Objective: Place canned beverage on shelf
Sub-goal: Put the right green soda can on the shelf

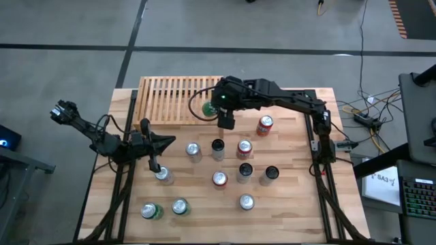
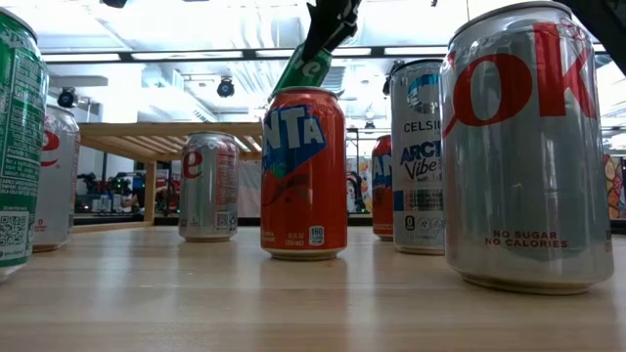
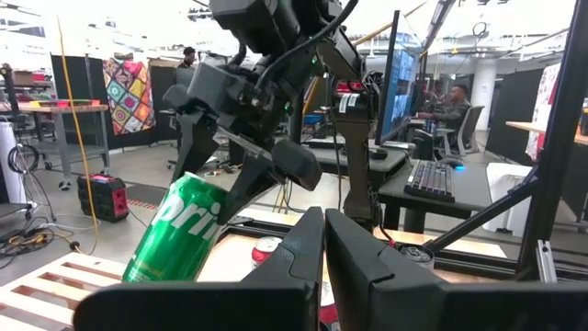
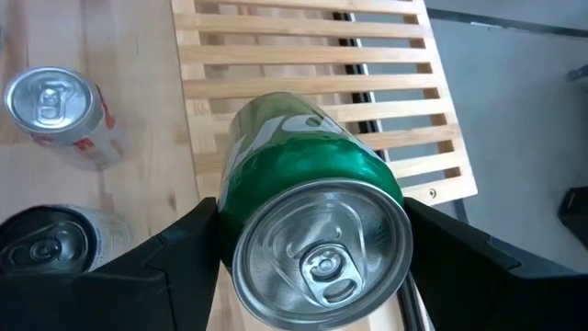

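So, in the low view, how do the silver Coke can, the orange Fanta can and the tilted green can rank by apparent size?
1. Silver Coke can, nearest the camera.
2. Orange Fanta can.
3. Tilted green can, partly hidden behind the Fanta, so unsure.
Nearness exaggerates these differences.

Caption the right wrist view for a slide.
Right gripper holds a green can, tilted, above the slatted shelf.

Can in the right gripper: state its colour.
Green can, silver top; right wrist view shows it best.
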Robot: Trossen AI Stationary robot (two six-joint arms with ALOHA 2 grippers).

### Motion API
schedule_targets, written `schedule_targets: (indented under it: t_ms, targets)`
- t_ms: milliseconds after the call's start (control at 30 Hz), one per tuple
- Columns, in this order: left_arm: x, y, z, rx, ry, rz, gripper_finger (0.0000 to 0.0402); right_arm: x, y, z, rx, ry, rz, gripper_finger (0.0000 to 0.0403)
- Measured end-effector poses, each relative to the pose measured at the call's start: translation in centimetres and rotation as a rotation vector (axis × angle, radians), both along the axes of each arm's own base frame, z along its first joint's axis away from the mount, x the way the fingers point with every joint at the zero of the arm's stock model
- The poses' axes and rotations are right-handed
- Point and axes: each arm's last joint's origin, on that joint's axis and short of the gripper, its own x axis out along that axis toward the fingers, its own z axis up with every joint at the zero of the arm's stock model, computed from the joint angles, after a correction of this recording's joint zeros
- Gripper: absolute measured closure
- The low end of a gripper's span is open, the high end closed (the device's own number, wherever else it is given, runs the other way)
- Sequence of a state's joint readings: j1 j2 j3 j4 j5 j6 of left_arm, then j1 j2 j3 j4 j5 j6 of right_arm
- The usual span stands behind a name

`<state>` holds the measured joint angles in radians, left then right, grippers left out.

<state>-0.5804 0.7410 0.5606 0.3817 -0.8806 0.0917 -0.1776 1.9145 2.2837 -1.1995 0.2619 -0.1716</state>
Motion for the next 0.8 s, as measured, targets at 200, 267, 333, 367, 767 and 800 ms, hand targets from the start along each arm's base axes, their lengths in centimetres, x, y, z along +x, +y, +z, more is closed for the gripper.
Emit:
schedule_targets:
  t_ms: [200, 267, 333, 367, 767, 800]
  targets:
    - [0.3, -0.2, -0.3, 0.014, 0.017, 0.0, 0.0401, 0.6, -0.4, -0.9, 0.006, 0.021, -0.011, 0.0127]
    - [0.5, -0.3, -0.4, 0.019, 0.028, 0.0, 0.0401, 0.9, -0.6, -1.2, 0.001, 0.019, -0.017, 0.0127]
    - [0.8, -0.5, -0.7, 0.025, 0.038, 0.0, 0.0401, 1.0, -0.7, -1.3, 0.005, 0.025, -0.017, 0.0127]
    - [1.0, -0.6, -0.8, 0.031, 0.046, 0.0, 0.0401, 1.0, -0.7, -1.4, 0.004, 0.027, -0.018, 0.0127]
    - [2.6, -1.5, -1.8, 0.064, 0.099, 0.008, 0.0401, 1.1, -1.0, -1.5, 0.003, 0.029, -0.018, 0.0127]
    - [2.6, -1.6, -1.7, 0.063, 0.097, 0.008, 0.0401, 1.1, -1.0, -1.5, 0.003, 0.029, -0.018, 0.0127]
